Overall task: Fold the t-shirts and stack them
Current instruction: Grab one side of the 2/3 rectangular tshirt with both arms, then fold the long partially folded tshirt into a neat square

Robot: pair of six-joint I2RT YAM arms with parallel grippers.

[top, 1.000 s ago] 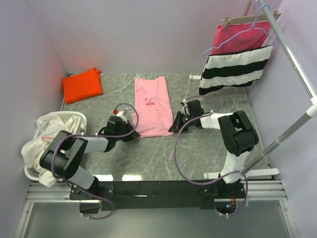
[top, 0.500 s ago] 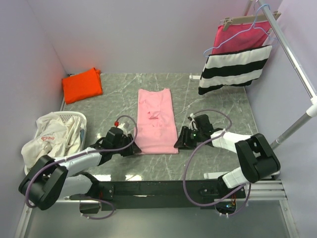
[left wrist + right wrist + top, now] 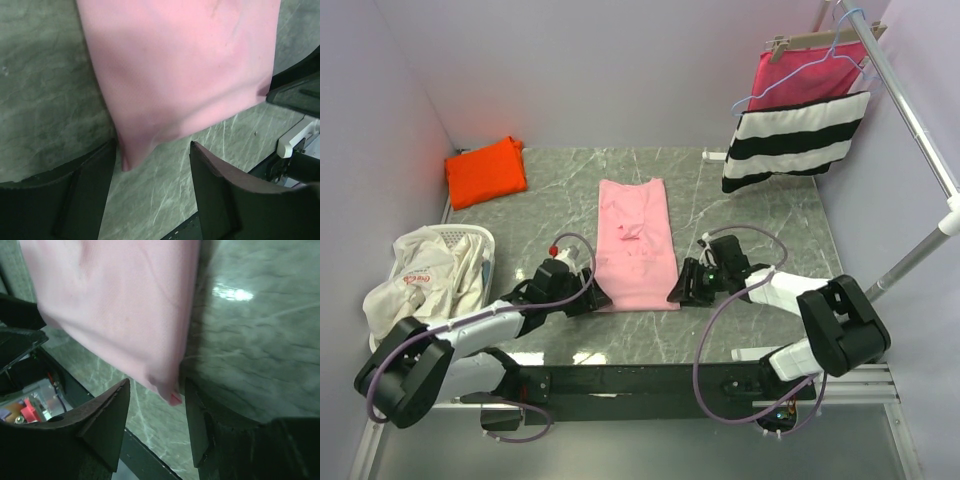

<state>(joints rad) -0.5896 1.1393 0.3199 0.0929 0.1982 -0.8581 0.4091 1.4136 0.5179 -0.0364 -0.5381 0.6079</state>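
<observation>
I see the pink tee (image 3: 635, 240) lying flat on the table (image 3: 770, 230). The left gripper (image 3: 590, 297) and right gripper (image 3: 677, 290) sit at its near corners, jaws spread around the cloth.

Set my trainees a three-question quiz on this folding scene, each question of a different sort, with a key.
1. True or false: the pink t-shirt lies flat on the table.
2. Where is the orange t-shirt? A: at the table's far-left corner. B: between the grippers. C: under the pink t-shirt.
3. Fill in: the left gripper and right gripper each straddle a near corner of the pink t-shirt, jaws ____.
Key: 1 true; 2 A; 3 open.
</observation>
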